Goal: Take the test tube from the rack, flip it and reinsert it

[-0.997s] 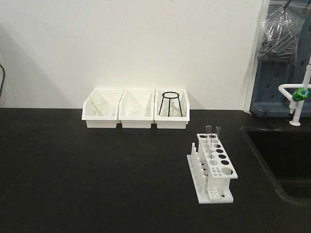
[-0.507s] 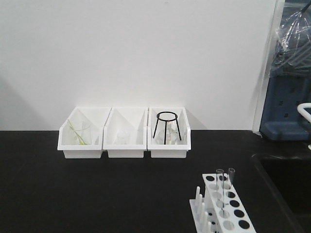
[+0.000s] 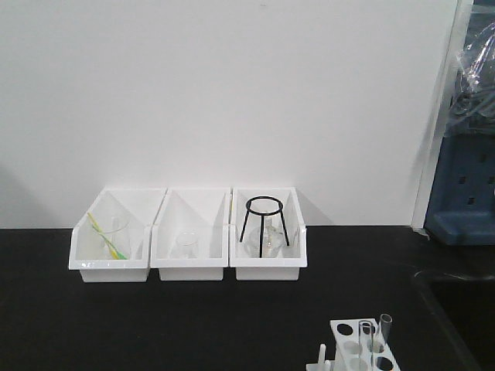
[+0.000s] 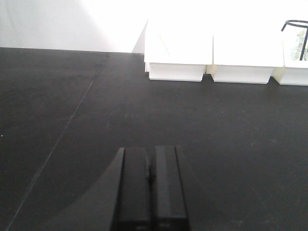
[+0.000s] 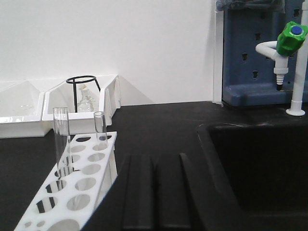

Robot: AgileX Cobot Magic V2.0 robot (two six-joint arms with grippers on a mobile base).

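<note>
The white rack (image 3: 357,337) shows only its top far end at the bottom right of the front view, with two clear test tubes (image 3: 384,331) upright in its far holes. In the right wrist view the rack (image 5: 91,168) lies just left of my right gripper (image 5: 155,161), with one test tube (image 5: 61,139) nearer and a second tube (image 5: 100,127) behind it. The right gripper is shut and empty, low over the black counter. My left gripper (image 4: 150,154) is shut and empty over bare counter, far from the rack.
Three white bins stand at the back wall: the left bin (image 3: 112,246) with a beaker, the middle bin (image 3: 189,246) with glassware, and the right bin (image 3: 267,246) with a black wire stand. A black sink (image 5: 260,159) and a green-tipped tap (image 5: 290,37) lie to the right.
The front view has shifted: the bins appear larger and lower, and the rack has slid down to the bottom right edge. The tubes still stand in the rack.
</note>
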